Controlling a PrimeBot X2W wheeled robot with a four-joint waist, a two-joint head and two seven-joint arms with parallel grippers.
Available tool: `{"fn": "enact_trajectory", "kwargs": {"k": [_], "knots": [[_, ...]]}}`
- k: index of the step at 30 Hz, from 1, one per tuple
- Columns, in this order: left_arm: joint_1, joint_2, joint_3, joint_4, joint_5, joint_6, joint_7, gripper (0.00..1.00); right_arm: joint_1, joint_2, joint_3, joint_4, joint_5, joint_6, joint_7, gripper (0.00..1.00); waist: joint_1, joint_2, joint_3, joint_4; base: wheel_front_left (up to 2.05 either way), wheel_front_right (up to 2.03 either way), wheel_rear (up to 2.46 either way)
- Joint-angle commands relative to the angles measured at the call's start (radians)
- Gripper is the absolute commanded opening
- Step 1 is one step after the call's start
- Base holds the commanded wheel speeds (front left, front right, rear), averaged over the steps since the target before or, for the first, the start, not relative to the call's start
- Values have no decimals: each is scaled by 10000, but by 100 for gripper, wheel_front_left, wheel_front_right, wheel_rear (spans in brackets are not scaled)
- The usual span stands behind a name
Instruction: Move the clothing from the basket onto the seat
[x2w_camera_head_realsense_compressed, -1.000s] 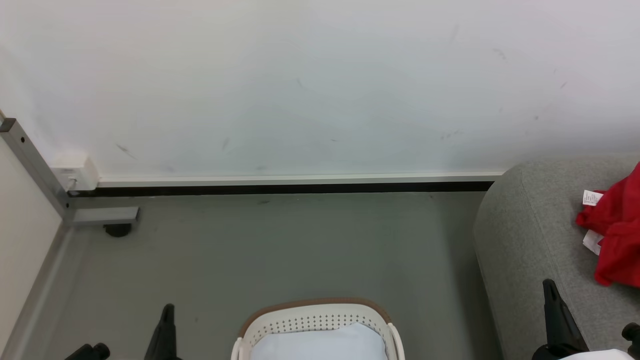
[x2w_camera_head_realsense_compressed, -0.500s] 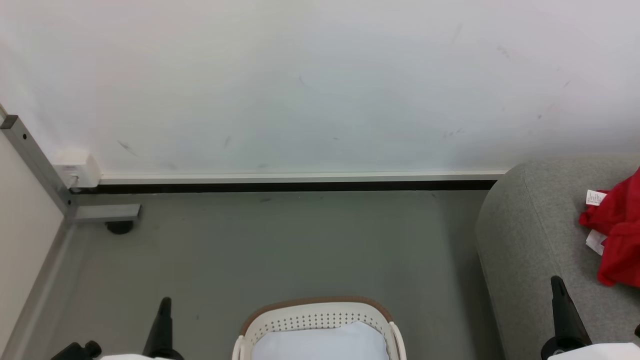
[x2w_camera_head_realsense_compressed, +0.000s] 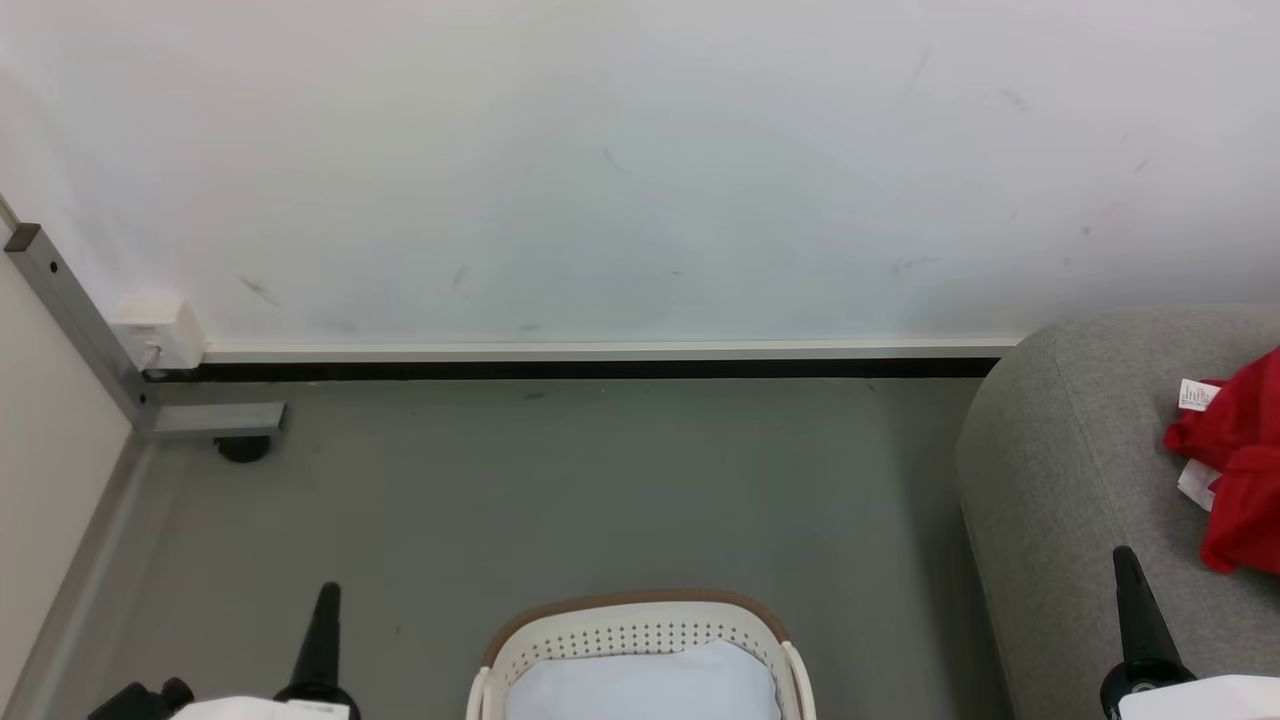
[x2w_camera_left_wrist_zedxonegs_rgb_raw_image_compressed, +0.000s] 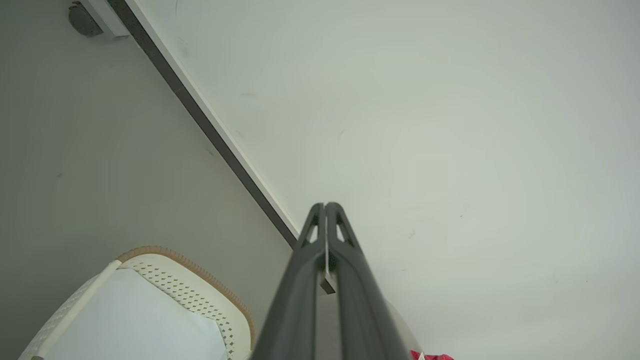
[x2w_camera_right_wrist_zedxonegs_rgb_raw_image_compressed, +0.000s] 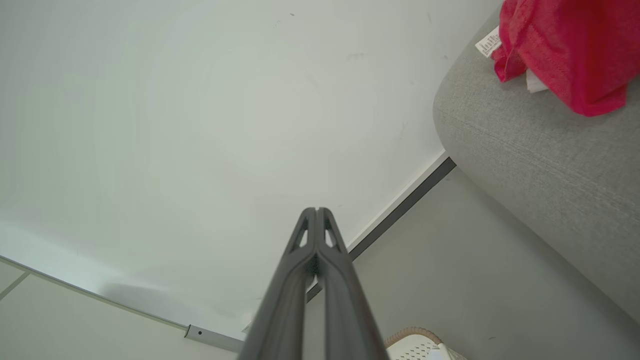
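- The left gripper (x2w_camera_head_realsense_compressed: 327, 598) has its fingers pressed together and empty. It points up over the floor (x2w_camera_head_realsense_compressed: 560, 480), left of the basket (x2w_camera_head_realsense_compressed: 632, 603).
- The right gripper (x2w_camera_head_realsense_compressed: 1125, 560) is likewise closed and empty, seen against the seat (x2w_camera_head_realsense_compressed: 1050, 470).
- The clothing (x2w_camera_head_realsense_compressed: 1245, 470) lies on the seat with a white tag showing, apart from both grippers.
- The basket holds a pale sheet (x2w_camera_head_realsense_compressed: 640, 685) and stands on the grey floor near the seat.
- Behind is a white wall (x2w_camera_head_realsense_compressed: 640, 150) with a dark baseboard (x2w_camera_head_realsense_compressed: 600, 369).

Red clothing (x2w_camera_head_realsense_compressed: 1245, 455) on grey seat (x2w_camera_head_realsense_compressed: 1060, 500)
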Motion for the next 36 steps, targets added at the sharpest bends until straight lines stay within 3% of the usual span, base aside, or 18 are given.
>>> {"fn": "enact_trajectory", "kwargs": {"k": [1,36], "knots": [[-205,83,71,-142,-360,-41,78,0,-204,-2,-94,-58,340,-10,96,0,0,0,8,10,0,0,0],[-445,106,315,-259,-3353,-87,915,0,-452,103,-610,140,3190,-16,931,0,0,0,140,157,0,0,0]]}}
